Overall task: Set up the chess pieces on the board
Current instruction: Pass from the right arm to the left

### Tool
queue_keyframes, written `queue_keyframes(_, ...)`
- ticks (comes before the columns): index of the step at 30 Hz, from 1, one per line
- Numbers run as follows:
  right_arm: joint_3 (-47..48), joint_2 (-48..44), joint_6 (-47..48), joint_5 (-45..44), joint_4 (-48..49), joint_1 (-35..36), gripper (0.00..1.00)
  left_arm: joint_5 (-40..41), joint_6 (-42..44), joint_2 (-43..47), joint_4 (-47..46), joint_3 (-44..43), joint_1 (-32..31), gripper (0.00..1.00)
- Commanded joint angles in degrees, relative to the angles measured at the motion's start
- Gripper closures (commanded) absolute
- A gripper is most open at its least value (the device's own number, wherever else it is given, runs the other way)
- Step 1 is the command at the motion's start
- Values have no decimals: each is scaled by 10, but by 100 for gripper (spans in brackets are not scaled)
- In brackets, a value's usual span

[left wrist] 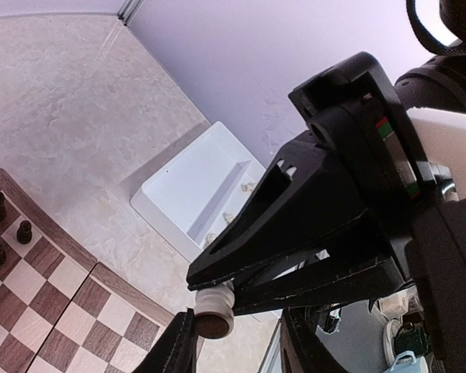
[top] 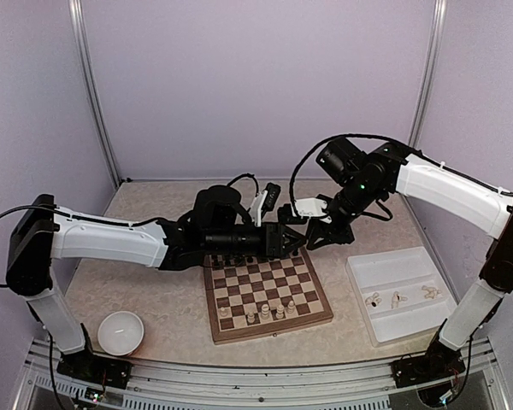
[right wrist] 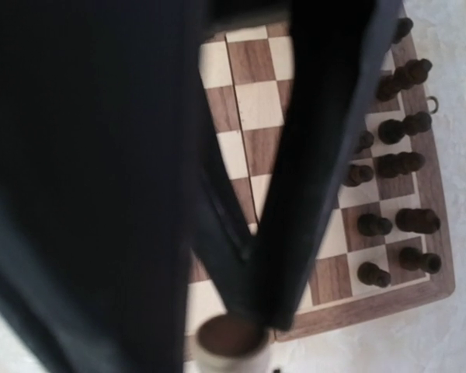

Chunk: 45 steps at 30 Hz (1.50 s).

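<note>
White round bowl [top: 120, 331] sits nearest, left of the board [top: 274, 334]. The board is square and wooden, with brown and pale checks and a brown border. Several cream chess pieces [top: 265, 311] stand upright on its near rows, long axes vertical. To the right and apart from the board, a white rectangular plastic tray [top: 389, 273] holds more cream pieces, which appear to lie on their sides.

Farther back, both arms meet by the board's far right corner. The right gripper [top: 318, 235] has its fingers pinched on one cream piece, the held piece [left wrist: 215, 299], which has a short turned wooden body and a round brown felt base. The base shows to both wrist cameras, so the piece is tipped off vertical; exact axis unclear. In the top view the grippers hide it.

The left gripper [top: 292, 240] has its fingers [left wrist: 175, 350] partly open, with the held piece near one of them; contact cannot be told.

Dark chessmen [right wrist: 408, 221] fill the far rows in the right wrist view, blurred; in the top view the arms cover them. The tabletop [top: 154, 213] is mottled beige.
</note>
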State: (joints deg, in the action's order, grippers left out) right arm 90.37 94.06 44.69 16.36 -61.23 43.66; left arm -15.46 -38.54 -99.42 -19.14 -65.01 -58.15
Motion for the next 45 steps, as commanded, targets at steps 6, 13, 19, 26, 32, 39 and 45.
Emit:
queue_keyframes(6,-4,-14,0,38,25,13,93,24,-9,-16,17,-23,0,64)
queue_keyframes(13,-8,-14,-1,34,27,12,93,56,-14,-12,31,-20,1,63)
queue_keyframes(19,-7,-14,-4,35,27,12,93,49,-20,-18,35,-27,1,61)
queue_keyframes(26,-5,-10,-6,26,28,12,93,26,-31,-25,22,-23,2,75)
queue_keyframes(32,-5,-15,-17,16,46,12,93,3,-39,-21,11,-18,5,86)
queue_keyframes(39,-40,-65,-61,42,107,-3,61,-13,-37,18,-50,14,16,88)
queue_keyframes(45,-89,-117,-167,267,175,-130,42,2,-26,66,-101,43,23,88)
